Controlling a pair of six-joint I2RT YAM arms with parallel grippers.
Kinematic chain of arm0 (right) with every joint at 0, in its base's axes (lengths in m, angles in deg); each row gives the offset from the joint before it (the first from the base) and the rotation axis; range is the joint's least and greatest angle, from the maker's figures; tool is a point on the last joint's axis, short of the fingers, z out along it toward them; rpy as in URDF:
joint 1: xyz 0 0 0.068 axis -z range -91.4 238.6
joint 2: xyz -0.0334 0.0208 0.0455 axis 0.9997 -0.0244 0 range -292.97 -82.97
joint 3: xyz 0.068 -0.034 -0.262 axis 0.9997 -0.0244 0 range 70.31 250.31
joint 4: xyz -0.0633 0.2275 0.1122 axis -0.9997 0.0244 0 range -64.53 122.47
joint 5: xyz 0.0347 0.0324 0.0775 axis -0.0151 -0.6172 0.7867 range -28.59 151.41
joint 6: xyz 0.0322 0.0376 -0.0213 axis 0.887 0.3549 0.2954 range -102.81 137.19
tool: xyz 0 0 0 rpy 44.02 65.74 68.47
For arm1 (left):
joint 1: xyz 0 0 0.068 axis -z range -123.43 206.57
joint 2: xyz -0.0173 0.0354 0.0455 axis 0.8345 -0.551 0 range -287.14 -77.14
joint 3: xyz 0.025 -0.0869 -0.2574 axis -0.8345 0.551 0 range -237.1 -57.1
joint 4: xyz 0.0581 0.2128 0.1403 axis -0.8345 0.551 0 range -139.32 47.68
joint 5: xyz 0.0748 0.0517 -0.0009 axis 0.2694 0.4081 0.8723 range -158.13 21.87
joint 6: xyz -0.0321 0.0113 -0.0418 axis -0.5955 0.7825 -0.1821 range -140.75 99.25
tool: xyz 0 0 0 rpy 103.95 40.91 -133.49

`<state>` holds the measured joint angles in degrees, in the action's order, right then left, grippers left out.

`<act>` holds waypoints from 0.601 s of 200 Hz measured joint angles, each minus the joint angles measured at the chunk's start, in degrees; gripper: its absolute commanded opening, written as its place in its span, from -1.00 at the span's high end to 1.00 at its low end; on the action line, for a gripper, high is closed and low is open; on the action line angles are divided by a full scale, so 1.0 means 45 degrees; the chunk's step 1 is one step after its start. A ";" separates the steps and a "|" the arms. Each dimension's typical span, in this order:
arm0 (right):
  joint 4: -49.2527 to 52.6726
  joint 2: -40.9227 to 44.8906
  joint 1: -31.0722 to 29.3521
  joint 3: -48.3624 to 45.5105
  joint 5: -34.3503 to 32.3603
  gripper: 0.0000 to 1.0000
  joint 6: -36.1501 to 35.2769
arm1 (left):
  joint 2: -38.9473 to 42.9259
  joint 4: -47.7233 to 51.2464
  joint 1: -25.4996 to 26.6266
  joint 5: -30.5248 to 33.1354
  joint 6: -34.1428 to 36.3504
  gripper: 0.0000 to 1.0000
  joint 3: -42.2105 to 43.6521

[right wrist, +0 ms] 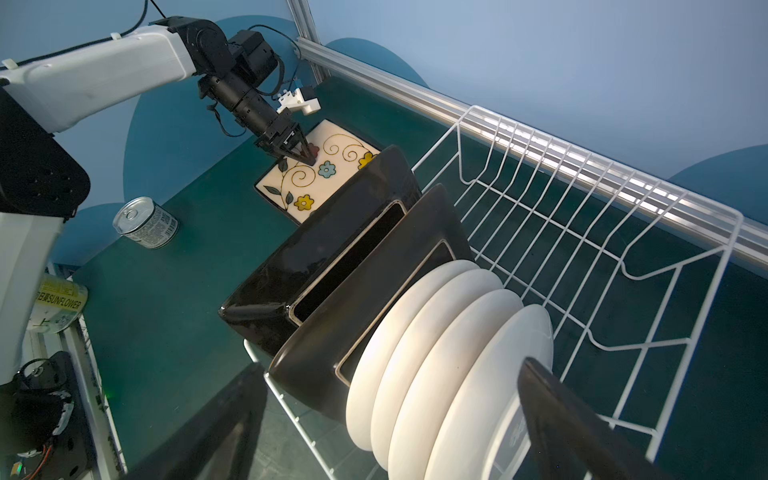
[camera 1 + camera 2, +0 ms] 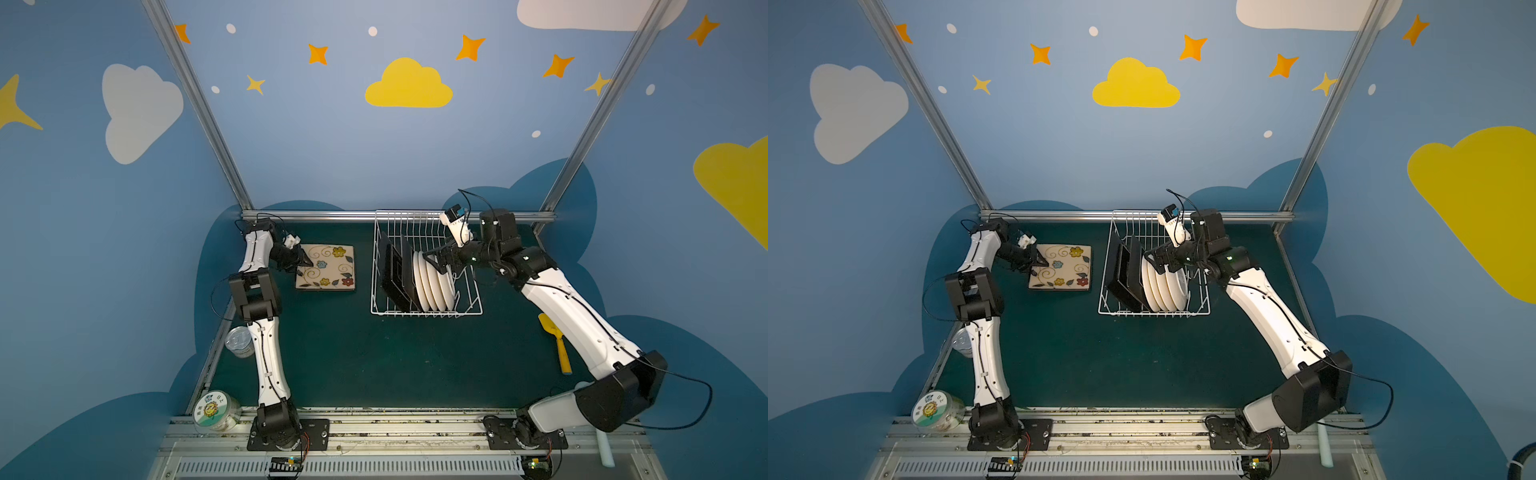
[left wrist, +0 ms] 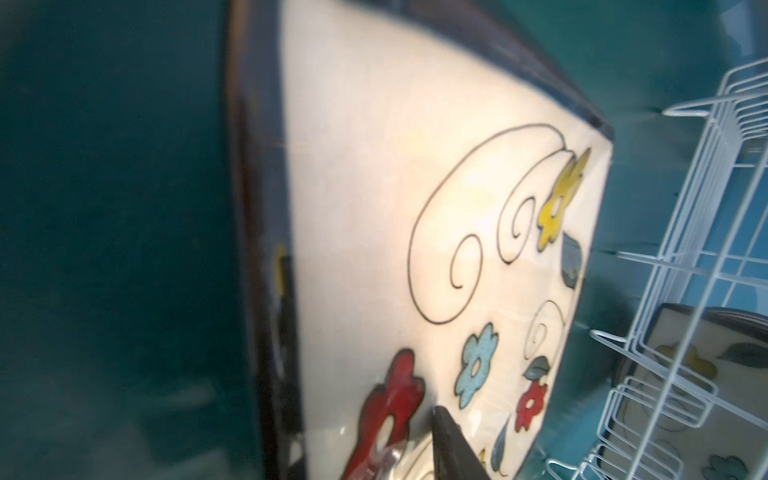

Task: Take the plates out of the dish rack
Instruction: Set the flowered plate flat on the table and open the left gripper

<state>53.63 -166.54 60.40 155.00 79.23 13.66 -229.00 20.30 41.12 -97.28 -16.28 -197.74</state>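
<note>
Since only one plate is out of the dish rack (image 2: 409, 230), the job looks like it is near its start. That square flower plate (image 2: 328, 268) lies flat and face up on the green table (image 2: 374, 365), just to the left of the rack. The left gripper (image 2: 305, 262) is at the plate's left edge, with one finger (image 3: 451, 451) on or just over the painted face, near a red flower. I cannot tell if it is pinching the rim or sitting loose around it. Inside the rack, six plates stand on their edges. There are two square black-backed plates (image 2: 397, 270) and, right beside them, four round white plates (image 2: 434, 286). The right gripper (image 2: 434, 262) hangs by the round plates with its fingers spread wide, and it holds nothing. So I think one plate is done and six are left to lift out. The round ones look likely to be next, because that gripper is already beside them.
</note>
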 measured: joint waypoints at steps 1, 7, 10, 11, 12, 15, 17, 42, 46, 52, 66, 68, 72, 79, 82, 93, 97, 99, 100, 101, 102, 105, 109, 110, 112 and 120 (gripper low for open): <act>0.0000 0.0000 -0.0005 0.0000 0.0000 -0.88 -0.0005 | -0.0010 0.0000 -0.0005 0.0010 0.0005 0.07 0.0000; 0.0000 0.0000 -0.0010 0.0005 0.0000 -0.87 -0.0005 | -0.0029 -0.0034 -0.0029 0.0000 -0.0010 0.06 -0.0019; 0.0000 0.0000 -0.0010 0.0005 0.0000 -0.87 -0.0005 | -0.0034 -0.0015 -0.0044 -0.0024 -0.0019 0.05 -0.0034; 0.0000 0.0000 -0.0010 0.0005 0.0000 -0.88 -0.0005 | -0.0034 -0.0005 -0.0044 -0.0005 -0.0044 0.04 -0.0034; 0.0005 0.0000 -0.0010 0.0005 0.0000 -0.87 -0.0005 | -0.0034 -0.0010 -0.0049 0.0005 -0.0053 0.03 -0.0034; 0.0000 0.0000 -0.0010 0.0010 0.0000 -0.87 -0.0005 | -0.0029 -0.0005 -0.0058 0.0010 -0.0044 0.02 -0.0034; 0.0005 0.0000 -0.0010 0.0010 0.0000 -0.88 -0.0005 | -0.0029 -0.0005 -0.0058 0.0010 -0.0053 0.02 -0.0039; 0.0019 0.0000 -0.0024 0.0044 -0.0005 -0.88 -0.0034 | -0.0029 0.0005 -0.0097 -0.0039 -0.0141 -0.07 -0.0068; 0.0019 0.0000 -0.0029 0.0044 -0.0010 -0.88 -0.0044 | -0.0029 0.0010 -0.0107 -0.0039 -0.0160 -0.09 -0.0078; 0.0024 0.0000 -0.0029 0.0044 -0.0024 -0.87 -0.0049 | -0.0029 0.0010 -0.0107 -0.0044 -0.0194 -0.15 -0.0083; 0.0049 0.0000 -0.0034 0.0044 -0.0068 -0.88 -0.0083 | -0.0029 0.0058 -0.0121 -0.0112 -0.0282 -0.32 -0.0131; 0.0049 0.0000 -0.0034 0.0044 -0.0073 -0.88 -0.0083 | -0.0029 0.0049 -0.0117 -0.0117 -0.0262 -0.35 -0.0131; 0.0049 0.0000 -0.0034 0.0044 -0.0092 -0.87 -0.0087 | -0.0029 0.0078 -0.0117 -0.0136 -0.0306 -0.38 -0.0151; 0.0053 0.0000 -0.0034 0.0044 -0.0112 -0.88 -0.0092 | -0.0029 0.0092 -0.0112 -0.0189 -0.0325 -0.45 -0.0175; 0.0053 0.0000 -0.0034 0.0044 -0.0121 -0.88 -0.0092 | -0.0029 0.0087 -0.0112 -0.0233 -0.0306 -0.49 -0.0185; 0.0068 0.0000 -0.0034 0.0044 -0.0165 -0.88 -0.0102 | -0.0019 0.0136 -0.0117 -0.0301 -0.0345 -0.60 -0.0219; 0.0068 0.0000 -0.0034 0.0044 -0.0185 -0.88 -0.0107 | -0.0015 0.0146 -0.0117 -0.0359 -0.0345 -0.62 -0.0228; 0.0068 0.0000 -0.0034 0.0044 -0.0189 -0.88 -0.0112 | -0.0010 0.0151 -0.0117 -0.0364 -0.0369 -0.63 -0.0223; 0.0068 0.0000 -0.0039 0.0044 -0.0194 -0.88 -0.0112 | 0.0000 0.0151 -0.0112 -0.0359 -0.0355 -0.64 -0.0223; 0.0068 0.0000 -0.0039 0.0044 -0.0194 -0.88 -0.0112 | 0.0005 0.0151 -0.0112 -0.0355 -0.0345 -0.65 -0.0223; 0.0068 0.0000 -0.0039 0.0044 -0.0199 -0.88 -0.0117 | 0.0005 0.0141 -0.0112 -0.0374 -0.0345 -0.65 -0.0223; 0.0073 0.0000 -0.0044 0.0044 -0.0204 -0.88 -0.0121 | 0.0010 0.0155 -0.0112 -0.0379 -0.0379 -0.68 -0.0223; 0.0073 0.0000 -0.0044 0.0044 -0.0214 -0.88 -0.0131 | 0.0029 0.0155 -0.0107 -0.0389 -0.0384 -0.70 -0.0223; 0.0078 0.0000 -0.0044 0.0044 -0.0214 -0.87 -0.0131 | 0.0029 0.0155 -0.0112 -0.0389 -0.0384 -0.71 -0.0223; 0.0078 0.0000 -0.0049 0.0044 -0.0214 -0.88 -0.0136 | 0.0029 0.0165 -0.0112 -0.0384 -0.0398 -0.72 -0.0223; 0.0083 0.0000 -0.0058 0.0044 -0.0253 -0.88 -0.0151 | 0.0073 0.0170 -0.0107 -0.0359 -0.0423 -0.74 -0.0223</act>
<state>54.01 -166.54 60.13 155.20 78.10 12.98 -228.67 21.07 40.64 -98.90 -18.19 -198.74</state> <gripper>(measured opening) 0.938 0.849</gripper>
